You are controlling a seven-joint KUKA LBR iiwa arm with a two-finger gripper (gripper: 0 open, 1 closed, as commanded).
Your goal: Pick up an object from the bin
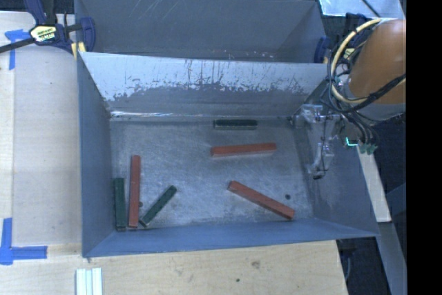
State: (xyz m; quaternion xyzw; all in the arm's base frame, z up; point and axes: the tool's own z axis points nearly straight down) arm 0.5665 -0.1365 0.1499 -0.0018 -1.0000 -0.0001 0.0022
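Claw (317,174) by the right wall of the bin (200,83); its opening can't be told. Nearest red stick (261,200) lies lower left, its long axis slanting down-right.

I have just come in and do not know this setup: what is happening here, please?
A robot arm reaches in from the right. Its gripper hangs close to the right wall of the grey metal bin, and no thing is seen in it. The nearest thing is a flat red-brown bar, lying tilted on the floor. A second red-brown bar and a short dark green bar lie further back. A group of three bars lies at the left.
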